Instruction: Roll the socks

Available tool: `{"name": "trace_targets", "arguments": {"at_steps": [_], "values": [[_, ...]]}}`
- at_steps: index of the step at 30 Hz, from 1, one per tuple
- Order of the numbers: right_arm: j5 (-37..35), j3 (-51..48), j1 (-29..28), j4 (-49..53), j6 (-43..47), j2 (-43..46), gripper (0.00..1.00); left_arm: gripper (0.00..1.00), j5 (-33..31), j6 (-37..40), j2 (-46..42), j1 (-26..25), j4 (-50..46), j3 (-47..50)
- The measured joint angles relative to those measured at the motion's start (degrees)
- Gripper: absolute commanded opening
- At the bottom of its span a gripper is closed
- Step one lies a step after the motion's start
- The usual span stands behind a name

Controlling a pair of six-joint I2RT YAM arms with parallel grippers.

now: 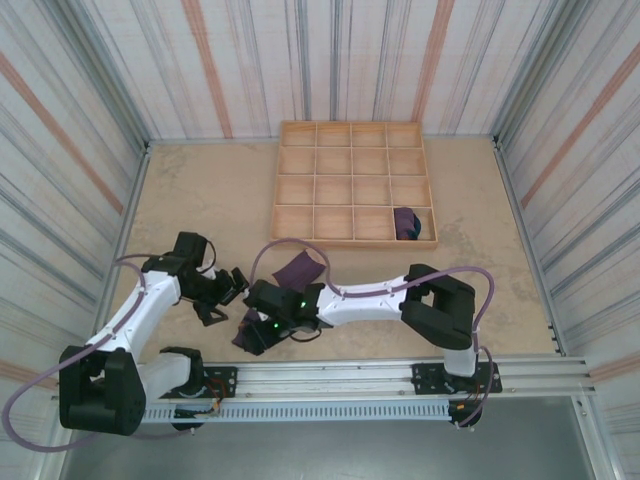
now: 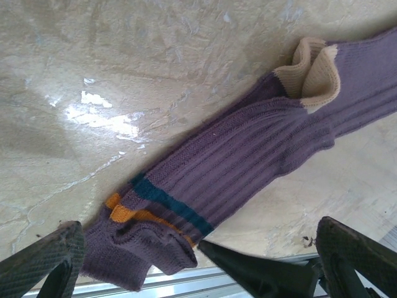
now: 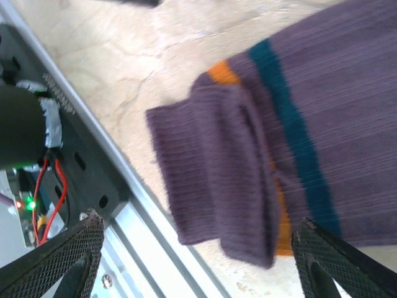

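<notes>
Straddling the folded socks [image 3: 248, 180], open and empty, the right gripper [image 3: 198, 226] is risking a shallow, unrolling pinch.

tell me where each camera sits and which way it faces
top: above and behind the arms, looking down on the table, tray and socks; both arms, left claw and right claw show.
left wrist: low over the table, facing along the socks; its fingers at the bottom.
right wrist: close above the socks' folded end, rail beside; its fingers at the bottom.
shared: both wrist views catch the orange and teal bands.
</notes>
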State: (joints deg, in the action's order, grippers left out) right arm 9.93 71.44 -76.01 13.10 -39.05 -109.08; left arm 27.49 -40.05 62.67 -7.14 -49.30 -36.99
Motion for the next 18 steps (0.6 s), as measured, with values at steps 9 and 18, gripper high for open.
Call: {"name": "trace_targets", "arguments": {"at_steps": [9,18], "values": [[-11.3,9.2,-2.9,14.0,13.4,0.6,0.67,0.99,1.5,1.0,2.3,3.1,0.0,-1.3],[-15.2,8.8,-4.5,18.0,22.5,1.0,0.58,0.99,2.1,1.3,5.1,4.2,0.0,-5.3]]}}
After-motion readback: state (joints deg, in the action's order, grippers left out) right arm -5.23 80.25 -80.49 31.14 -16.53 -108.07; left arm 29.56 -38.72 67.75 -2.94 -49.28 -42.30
